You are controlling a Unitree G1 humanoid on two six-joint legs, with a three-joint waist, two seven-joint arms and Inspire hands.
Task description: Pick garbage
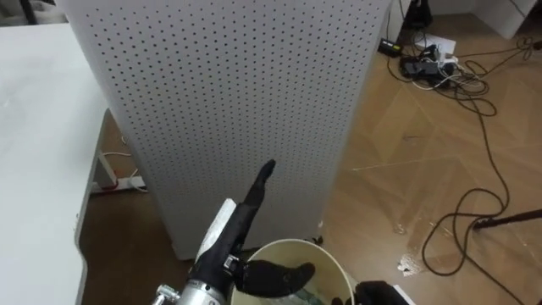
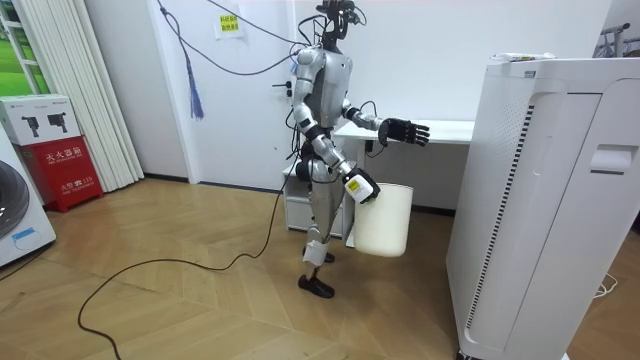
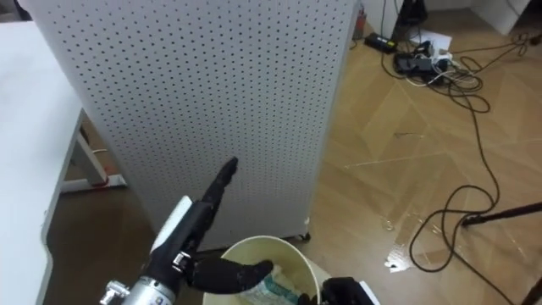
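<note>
I carry a round white bin (image 1: 326, 258) low in front of me; it hangs at my side in the room view (image 2: 385, 220). Crumpled pale wrapping (image 3: 273, 288) lies inside it. My left hand (image 1: 254, 203) reaches forward above the bin's rim, open, with straight fingers pointing at the perforated panel and the thumb spread over the bin's mouth. It holds nothing and shows stretched out at chest height in the room view (image 2: 405, 131). My right hand (image 1: 381, 295) sits at the bin's right rim, gripping it (image 2: 362, 187).
A tall white perforated cabinet (image 1: 229, 110) stands right before me. A white table (image 1: 34, 127) is on my left. A power strip with tangled cables (image 1: 432, 61) and a black cable (image 1: 474, 212) lie on the wooden floor to the right. A red box (image 2: 60, 150) stands by the curtain.
</note>
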